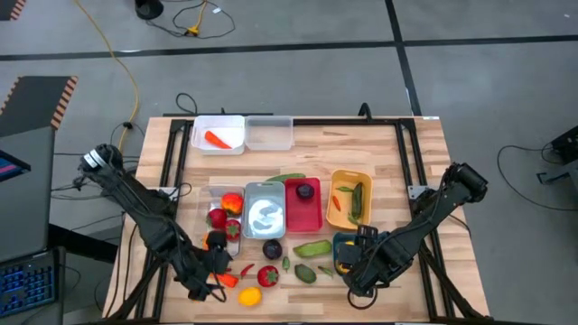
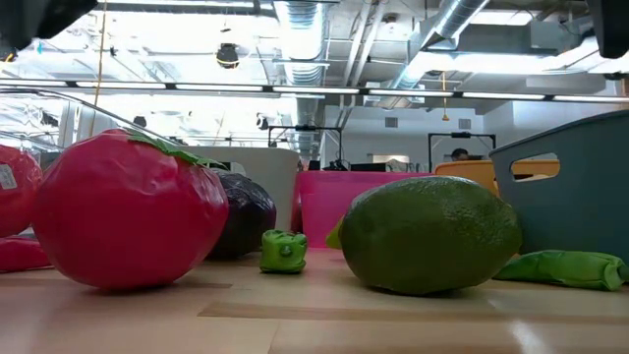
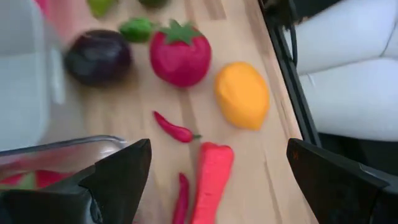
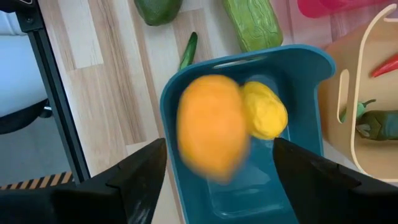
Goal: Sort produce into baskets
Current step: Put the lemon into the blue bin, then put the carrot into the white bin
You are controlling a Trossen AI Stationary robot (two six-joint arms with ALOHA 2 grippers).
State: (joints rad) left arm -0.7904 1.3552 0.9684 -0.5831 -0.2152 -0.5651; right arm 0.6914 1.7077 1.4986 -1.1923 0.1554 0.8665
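Right wrist view: the right gripper (image 4: 214, 180) has its jaws spread, an orange fruit (image 4: 212, 123) dropping beside a lemon (image 4: 264, 109) into the teal basket (image 4: 305, 68) near the counter's front edge. The left gripper (image 3: 214, 180), jaws wide and empty, hovers over a carrot (image 3: 211, 177) by the front-left corner. The carrot looks light, stiff and smooth, best pinched across its middle.

Grey floor (image 1: 271, 86), yellow cable (image 1: 122, 63); ceiling ducts (image 2: 305, 29), bright lights overhead.

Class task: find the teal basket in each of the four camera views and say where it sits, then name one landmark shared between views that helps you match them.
High view: the teal basket sits low and right of centre, partly under the right arm.
Low view: its wall fills the right edge.
Left wrist view: not in it.
Right wrist view: centre, holding a yellow lemon, with a blurred orange fruit over it.
Shared landmark: the yellow-orange basket beside it.
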